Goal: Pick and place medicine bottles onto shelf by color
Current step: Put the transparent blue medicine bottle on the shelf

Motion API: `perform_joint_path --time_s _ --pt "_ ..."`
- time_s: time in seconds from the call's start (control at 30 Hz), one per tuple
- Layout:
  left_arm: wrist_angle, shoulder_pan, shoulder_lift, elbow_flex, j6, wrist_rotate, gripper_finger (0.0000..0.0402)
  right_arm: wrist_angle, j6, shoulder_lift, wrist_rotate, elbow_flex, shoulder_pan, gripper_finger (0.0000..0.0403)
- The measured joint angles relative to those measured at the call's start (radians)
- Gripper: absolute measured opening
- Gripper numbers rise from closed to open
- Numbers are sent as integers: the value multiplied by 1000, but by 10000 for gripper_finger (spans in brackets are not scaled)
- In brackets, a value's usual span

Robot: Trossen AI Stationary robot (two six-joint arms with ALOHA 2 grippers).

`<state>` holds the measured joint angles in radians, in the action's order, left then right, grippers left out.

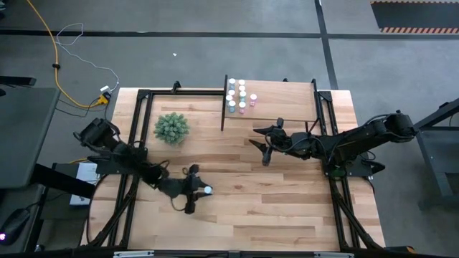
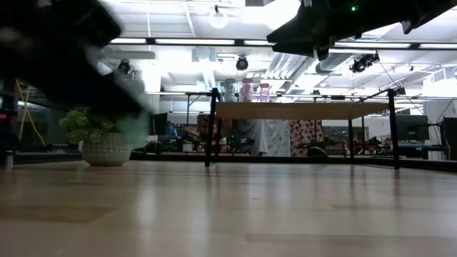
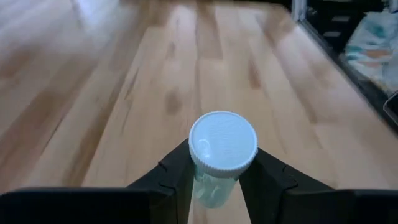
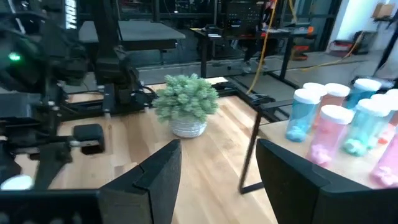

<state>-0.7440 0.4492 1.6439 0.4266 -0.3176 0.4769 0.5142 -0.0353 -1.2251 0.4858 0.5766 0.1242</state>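
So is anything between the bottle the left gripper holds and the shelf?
The right gripper hangs open just in front of the shelf, across the direct line from the teal bottle in the left gripper. The plant sits off to the side.

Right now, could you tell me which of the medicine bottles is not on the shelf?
The white-capped teal bottle clamped between the left gripper's fingers over the bare tabletop; all the other bottles stand clustered on the shelf.

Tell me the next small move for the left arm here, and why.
Probably lift higher. The left tool has its fingers closed on a white-capped teal bottle held above the table, far from the shelf where the other bottles sit. Raising it straight up first should clear the shelf edge before carrying it over. The right tool waits open near the shelf.
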Motion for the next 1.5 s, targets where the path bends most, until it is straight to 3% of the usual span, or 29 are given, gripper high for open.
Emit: perform_joint_path --time_s 0.17,0.33,0.57,0.9,1.13,1.5 --pt "95 -149 -38 116 181 -143 102 0 -20 0 -104 0 -2 200" --pt "256 -281 -67 259 359 -178 102 1 -18 -1 -238 0 -2 200" --pt "341 -394 -69 411 441 -260 102 29 -12 -49 -260 0 -2 200" --pt "404 -418 -102 424 426 -214 102 21 -11 -150 -337 0 -2 200" --pt "409 -414 -132 424 423 -205 102 123 -22 -229 -337 3 -2 200" --pt "411 -417 -131 424 372 -247 102 118 -2 -347 -341 126 -2 200"
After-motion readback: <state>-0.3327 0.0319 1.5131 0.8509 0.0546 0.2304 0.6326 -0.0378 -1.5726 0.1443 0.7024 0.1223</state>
